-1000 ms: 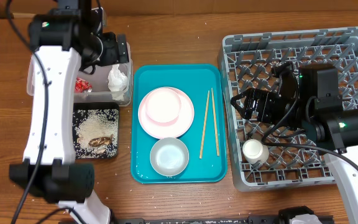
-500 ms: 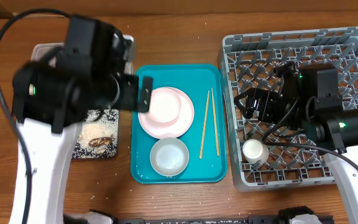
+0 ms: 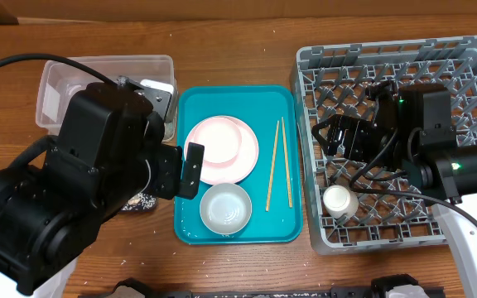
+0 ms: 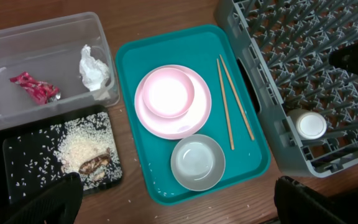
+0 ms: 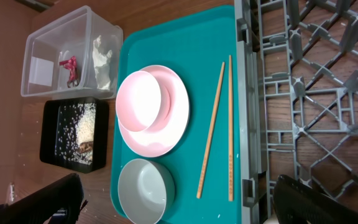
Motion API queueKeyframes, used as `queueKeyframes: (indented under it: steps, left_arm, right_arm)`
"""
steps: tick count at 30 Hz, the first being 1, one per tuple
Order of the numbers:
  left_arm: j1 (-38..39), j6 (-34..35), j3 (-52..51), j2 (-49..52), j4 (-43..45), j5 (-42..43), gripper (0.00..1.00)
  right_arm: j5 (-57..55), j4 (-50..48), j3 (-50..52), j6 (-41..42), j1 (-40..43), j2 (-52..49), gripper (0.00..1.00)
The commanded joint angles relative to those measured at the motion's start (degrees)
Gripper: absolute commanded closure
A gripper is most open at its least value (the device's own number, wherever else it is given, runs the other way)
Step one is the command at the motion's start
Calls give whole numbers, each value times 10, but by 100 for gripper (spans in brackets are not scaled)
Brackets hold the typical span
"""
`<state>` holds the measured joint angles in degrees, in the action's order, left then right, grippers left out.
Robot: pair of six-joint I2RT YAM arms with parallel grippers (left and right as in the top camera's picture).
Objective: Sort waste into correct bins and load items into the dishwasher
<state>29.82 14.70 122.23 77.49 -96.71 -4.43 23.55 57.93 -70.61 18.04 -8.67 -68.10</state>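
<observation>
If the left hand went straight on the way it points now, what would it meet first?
Probably the whitish bowl on the teal tray; the open left hand points down from high above, so depth is uncertain.

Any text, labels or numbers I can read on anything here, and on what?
None can be read.
White label on the clear tub: too blurred to tell if anything is printed.
Red snack wrapper: any print is too small to read.
</observation>
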Motion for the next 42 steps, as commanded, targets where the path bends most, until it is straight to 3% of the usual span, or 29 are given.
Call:
queueKeyframes:
  steps: [1, 11, 15, 28, 35, 42]
  left_arm:
    - [2, 10, 6, 6, -1, 13, 0]
    - [-1, -20, 2, -2, 7, -30, 0]
    - [-36, -58, -57, -49, 110, -47, 0]
    - [-154, -107, -571, -339, 524, 18, 0]
    - [-203, -111, -821, -496, 701, 71, 0]
    - [-224, -111, -1018, -660, 820, 90, 0]
  right_arm:
    - [-4, -4, -10, 4, 0, -1, 0]
    - [-4, -4, -10, 4, 0, -1, 0]
    - [-4, -4, -10, 4, 0, -1, 0]
    - [-4, -4, -10, 4, 0, -1, 0]
    - [-4, -4, -10, 4, 0, -1, 0]
    - [-4, -4, -10, 4, 0, -1, 0]
